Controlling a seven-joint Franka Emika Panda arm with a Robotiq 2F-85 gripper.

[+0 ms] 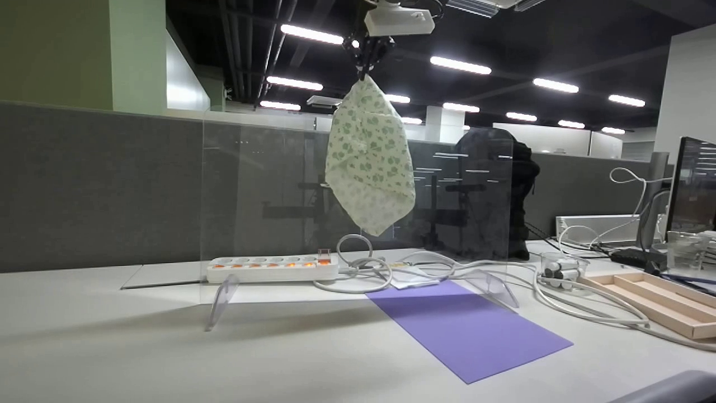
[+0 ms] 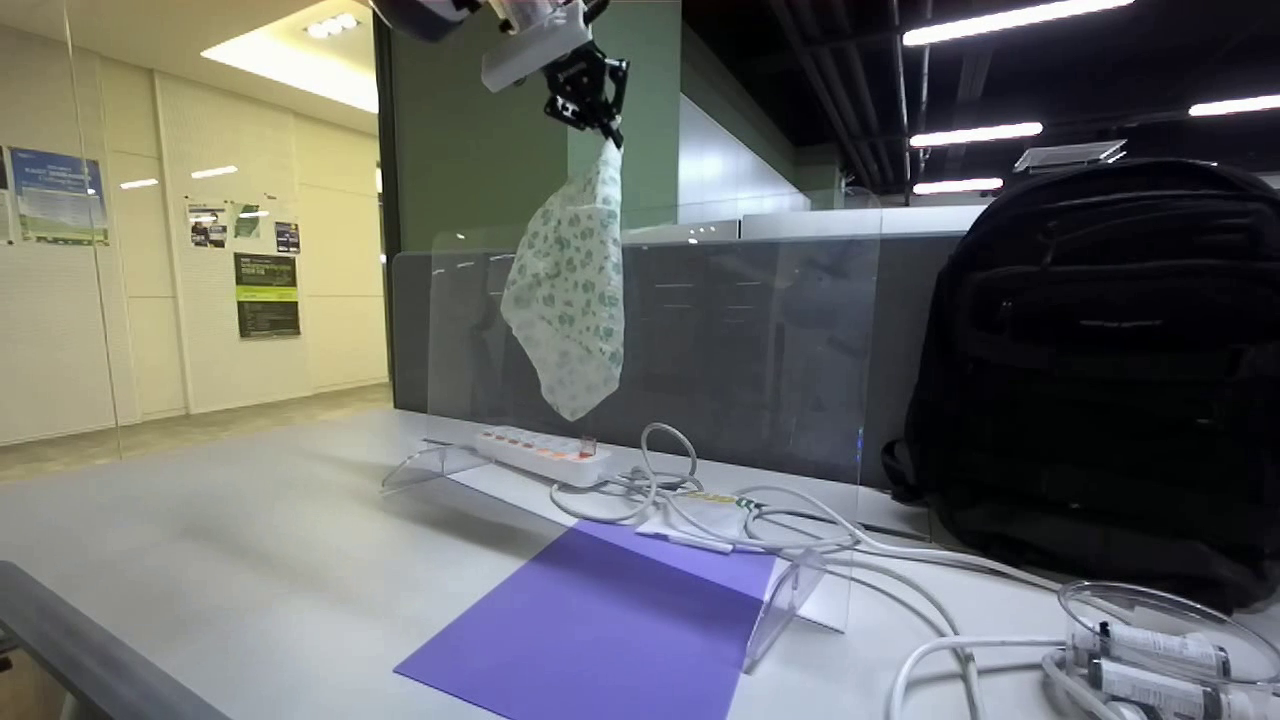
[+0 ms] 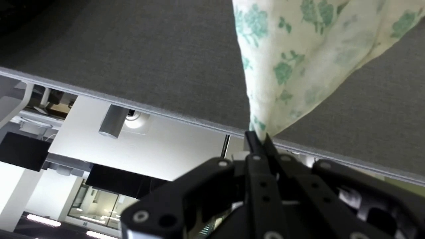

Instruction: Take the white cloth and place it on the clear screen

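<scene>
The white cloth [image 1: 372, 151] with a pale-green pattern hangs by one corner from my gripper [image 1: 363, 77]. In an exterior view the cloth [image 2: 570, 270] also hangs under the gripper [image 2: 614, 140]. In the wrist view the fingertips [image 3: 260, 137] are shut on the cloth's corner [image 3: 292, 59]. The clear screen [image 1: 268, 168] stands upright on two clear feet on the desk; it also shows in an exterior view [image 2: 740, 330]. The gripper is above the screen's top edge. The cloth's lower part overlaps the screen in both exterior views; I cannot tell whether they touch.
A grey partition [image 1: 100, 196] runs behind the screen. A white power strip [image 1: 274, 271], loose cables [image 1: 369, 280] and a purple sheet [image 1: 470, 330] lie around the screen's base. A black backpack [image 2: 1110, 380], a clear container [image 2: 1160, 650] and a wooden tray [image 1: 660, 305] are to one side.
</scene>
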